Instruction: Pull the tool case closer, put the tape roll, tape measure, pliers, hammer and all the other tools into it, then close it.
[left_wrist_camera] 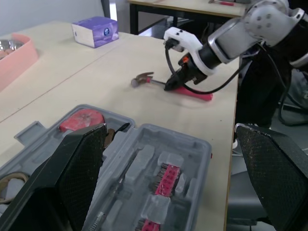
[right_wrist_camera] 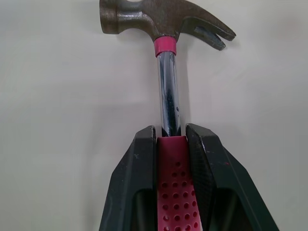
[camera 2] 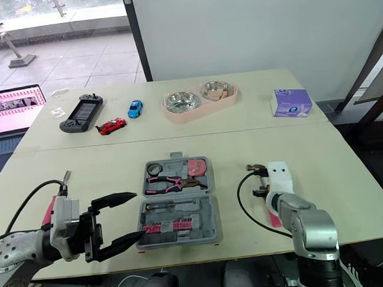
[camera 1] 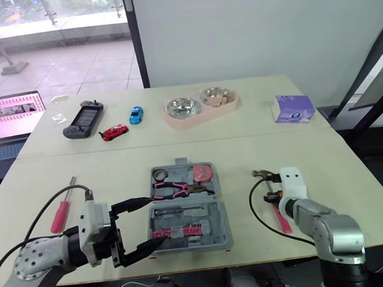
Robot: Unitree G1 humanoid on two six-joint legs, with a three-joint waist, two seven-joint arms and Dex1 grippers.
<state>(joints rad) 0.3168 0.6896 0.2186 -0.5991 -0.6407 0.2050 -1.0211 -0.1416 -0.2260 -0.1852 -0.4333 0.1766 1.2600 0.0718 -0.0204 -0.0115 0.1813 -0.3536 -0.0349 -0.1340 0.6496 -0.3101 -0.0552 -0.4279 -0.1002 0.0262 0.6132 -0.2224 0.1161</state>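
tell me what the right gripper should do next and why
Probably lift the hammer and carry it left toward the open tool case: the right gripper is shut on its pink handle, while the hammer lies on the table, apart from the case.

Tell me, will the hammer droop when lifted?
Probably head-heavy: the hammer has a big metal head well beyond the right end effector. It is likely stiff, given its metal shaft. The dotted pink grip should resist slipping.

Silver arms point(camera 1: 334, 232) with white wrist housings point(camera 1: 292, 182), looping black cables point(camera 1: 250, 204), black end effectors point(camera 1: 156, 221).
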